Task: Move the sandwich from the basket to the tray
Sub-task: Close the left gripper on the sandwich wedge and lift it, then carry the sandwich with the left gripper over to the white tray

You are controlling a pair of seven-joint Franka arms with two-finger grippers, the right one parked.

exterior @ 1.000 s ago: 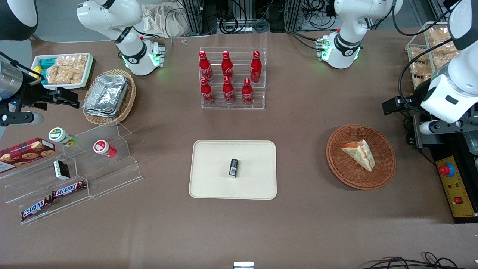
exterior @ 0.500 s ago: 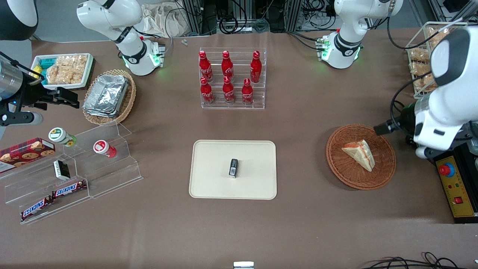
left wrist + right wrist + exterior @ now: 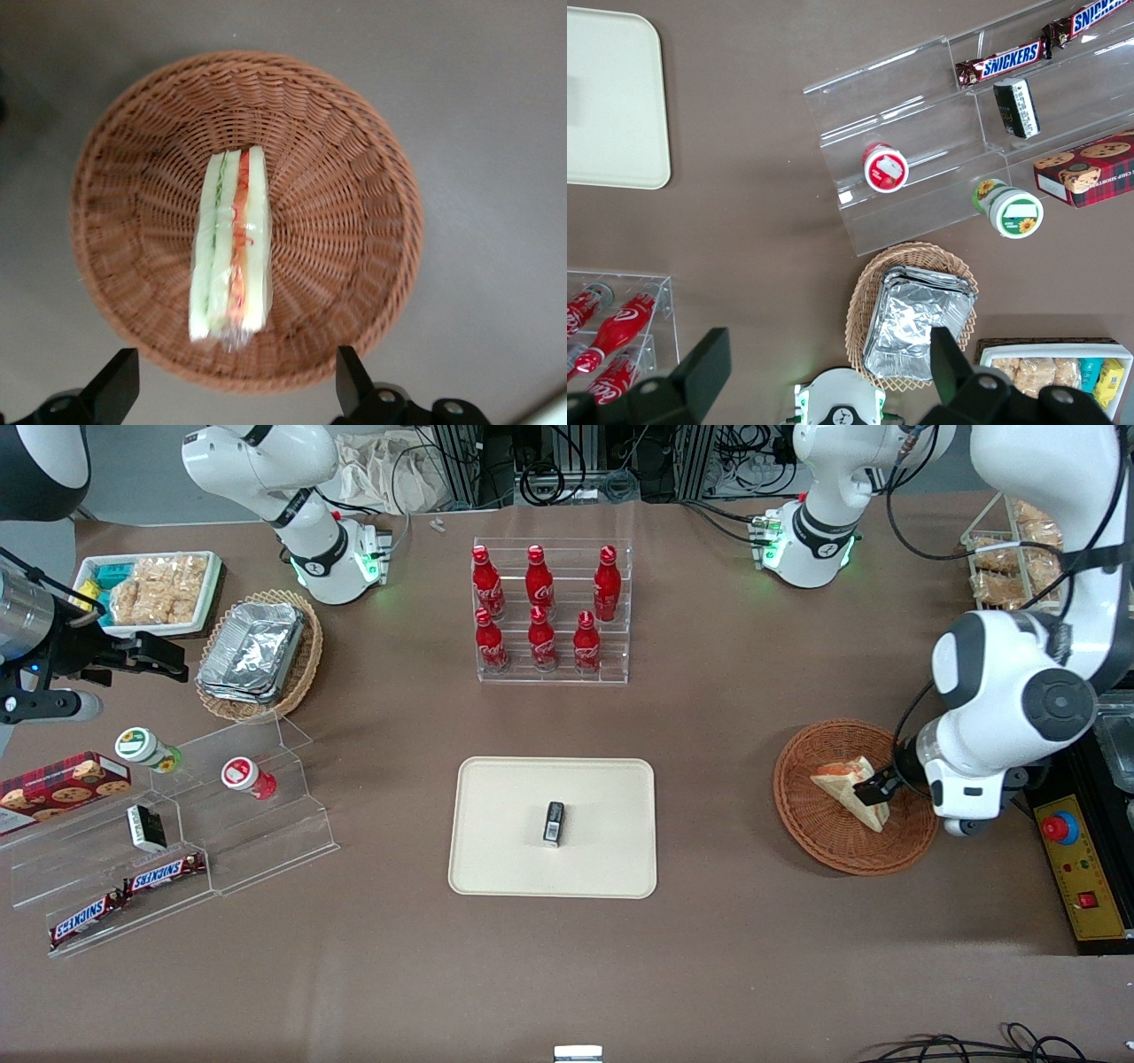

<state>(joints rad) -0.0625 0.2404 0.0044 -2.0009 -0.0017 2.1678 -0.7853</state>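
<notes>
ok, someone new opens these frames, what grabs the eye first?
Probably the big white left arm with its gripper open, hanging just above the sandwich in the reddish-brown basket toward the working arm's end. Next, the cream tray at the table's middle, holding one small dark object. Then the red bottles in their clear rack, farther from the front camera than the tray.

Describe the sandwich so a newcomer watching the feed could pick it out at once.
Find the round reddish-brown wicker basket toward the working arm's end of the table; the open gripper hangs above it. The sandwich lies in it: a wrapped pale bread wedge with orange-red and green filling, the only item there, unlike the tan basket of foil containers.
</notes>
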